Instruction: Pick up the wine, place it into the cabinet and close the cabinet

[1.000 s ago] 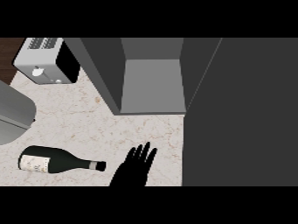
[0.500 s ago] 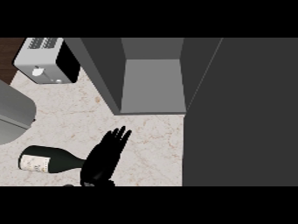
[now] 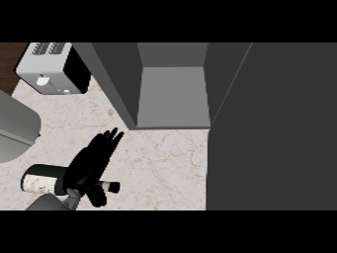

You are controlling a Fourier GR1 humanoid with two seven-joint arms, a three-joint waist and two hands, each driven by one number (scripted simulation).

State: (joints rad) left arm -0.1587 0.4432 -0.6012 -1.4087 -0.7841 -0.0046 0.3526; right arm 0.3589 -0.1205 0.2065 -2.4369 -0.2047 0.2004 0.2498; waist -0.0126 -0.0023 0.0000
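Observation:
The wine bottle [image 3: 38,182] lies on its side on the marble counter [image 3: 163,163] at the lower left, dark glass with a pale label, its neck pointing right. My left hand [image 3: 91,164] is stretched over the bottle's shoulder and neck, fingers straight and pointing up and to the right, thumb hanging down near the neck; it hides the bottle's middle. The hand is open and not curled round the bottle. The grey cabinet [image 3: 172,94] stands open at the top centre, its inside bare. My right hand does not show.
The cabinet's dark open door [image 3: 287,128] fills the right side of the view. A white and black toaster [image 3: 51,69] stands at the upper left. A large grey rounded object [image 3: 3,131] sits at the left edge.
My left hand has swung leftward from beside the bottle's neck to over the bottle, its fingers now reaching further up the counter. The bottle has not moved.

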